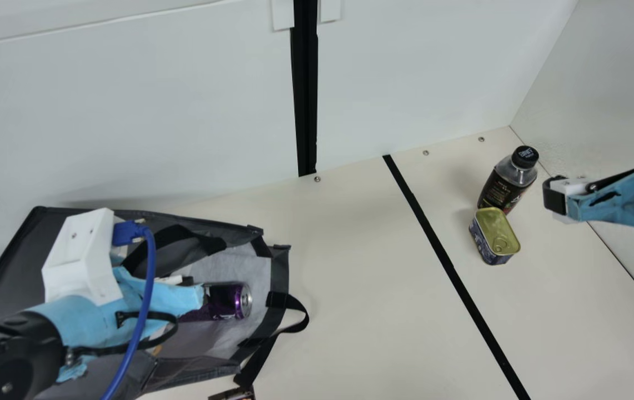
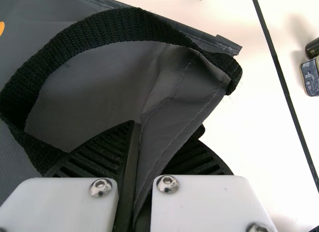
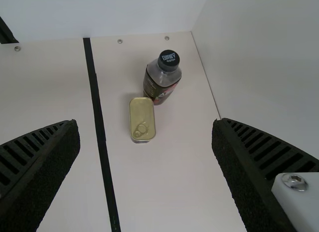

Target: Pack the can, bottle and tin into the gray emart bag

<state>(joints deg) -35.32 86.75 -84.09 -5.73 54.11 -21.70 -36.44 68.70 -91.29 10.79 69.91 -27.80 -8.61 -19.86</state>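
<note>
The gray bag [image 1: 3,250] lies open at the left of the main view, with the purple can [image 1: 230,301] on its side inside. My left gripper [image 1: 186,298] is over the bag, partly hiding the can. In the left wrist view, the left gripper [image 2: 137,142] is shut on the bag's fabric edge [image 2: 172,127]. At the right, the dark bottle [image 1: 507,180] stands upright just behind the tin [image 1: 495,230]. My right gripper [image 1: 558,197] is to their right; in the right wrist view, the right gripper [image 3: 144,124] is open with nothing held, facing the tin and bottle [image 3: 160,82].
A black strip [image 1: 433,239] runs along the table [image 1: 350,278] between bag and tin. White walls [image 1: 405,72] rise behind and at the right. The bag's strap [image 1: 300,322] sticks out toward the table's middle, and a small dark item [image 1: 233,394] lies at the lower edge.
</note>
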